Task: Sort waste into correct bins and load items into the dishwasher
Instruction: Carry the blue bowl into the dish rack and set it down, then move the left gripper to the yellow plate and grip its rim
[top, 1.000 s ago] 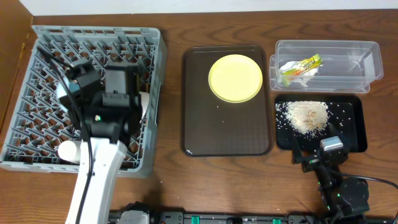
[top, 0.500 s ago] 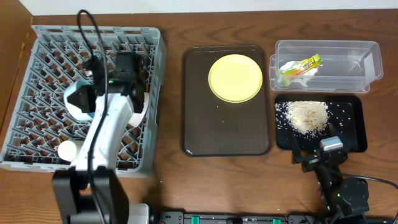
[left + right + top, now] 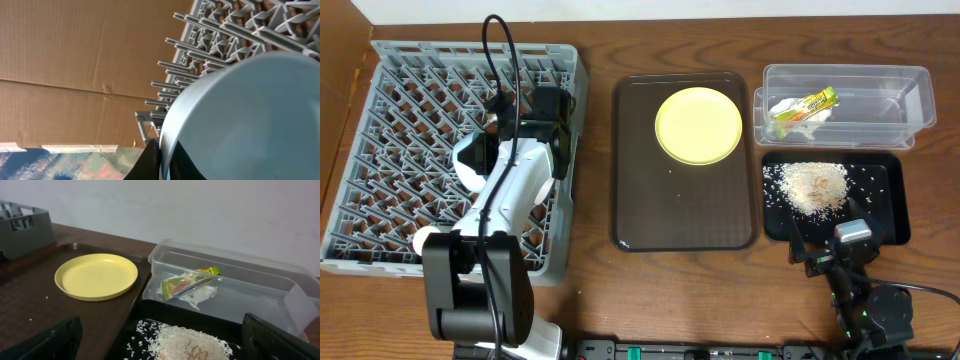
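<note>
Wood table point(image 3: 590, 290) w/ grey rack point(image 3: 400, 110): L tool point(image 3: 161, 162) clamped on blue bowl point(image 3: 250, 115) (R tool point(image 3: 162, 342) apart).

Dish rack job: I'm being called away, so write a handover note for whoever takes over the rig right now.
Left gripper: shut on the rim of the light blue bowl, over the dish rack. I cannot tell whether the bowl is seated among the pegs.
Right gripper: open and empty, at the near edge of the black tray.
Done: the wrapper with its white paper is in the clear tub. The rice is heaped on the black tray. The small white cup is in the rack, near the middle of its near edge.
Left: seat and release the blue bowl, then move the yellow plate from the brown tray into the rack.
</note>
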Controlling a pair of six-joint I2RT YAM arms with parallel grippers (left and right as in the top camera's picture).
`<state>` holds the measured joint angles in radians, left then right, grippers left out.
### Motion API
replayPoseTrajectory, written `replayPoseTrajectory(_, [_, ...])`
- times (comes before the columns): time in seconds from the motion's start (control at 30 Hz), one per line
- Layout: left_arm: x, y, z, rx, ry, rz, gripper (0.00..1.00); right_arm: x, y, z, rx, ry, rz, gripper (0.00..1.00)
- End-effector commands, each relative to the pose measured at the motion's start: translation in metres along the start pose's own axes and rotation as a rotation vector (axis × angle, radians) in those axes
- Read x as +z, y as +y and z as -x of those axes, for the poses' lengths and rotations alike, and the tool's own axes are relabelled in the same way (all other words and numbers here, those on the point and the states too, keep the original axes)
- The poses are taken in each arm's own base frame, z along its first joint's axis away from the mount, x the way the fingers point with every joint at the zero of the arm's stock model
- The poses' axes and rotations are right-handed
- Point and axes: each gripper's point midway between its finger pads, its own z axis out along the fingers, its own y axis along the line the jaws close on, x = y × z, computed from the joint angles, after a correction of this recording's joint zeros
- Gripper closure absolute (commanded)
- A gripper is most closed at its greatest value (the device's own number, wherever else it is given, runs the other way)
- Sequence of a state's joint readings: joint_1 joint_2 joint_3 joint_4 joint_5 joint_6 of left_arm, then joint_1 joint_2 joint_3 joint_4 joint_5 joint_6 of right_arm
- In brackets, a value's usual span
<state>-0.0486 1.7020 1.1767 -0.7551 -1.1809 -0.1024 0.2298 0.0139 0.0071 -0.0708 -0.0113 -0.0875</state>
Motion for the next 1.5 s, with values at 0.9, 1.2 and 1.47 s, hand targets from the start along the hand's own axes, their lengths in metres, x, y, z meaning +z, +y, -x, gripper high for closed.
replayPoseTrajectory(0.9, [0.016,0.001,0.014,0.13,-0.019,0.071,0.92,0.0,-0.001,-0.001,0.005,0.004,-0.002,0.01])
replayPoseTrajectory(1.2, [-0.001,-0.015,0.02,0.152,-0.073,0.023,0.92,0.0,-0.001,-0.001,0.005,0.004,-0.002,0.01])
replayPoseTrajectory(1.47, [-0.015,-0.033,0.016,0.229,-0.094,-0.05,0.67,0.0,-0.001,-0.001,0.005,0.004,-0.002,0.01])
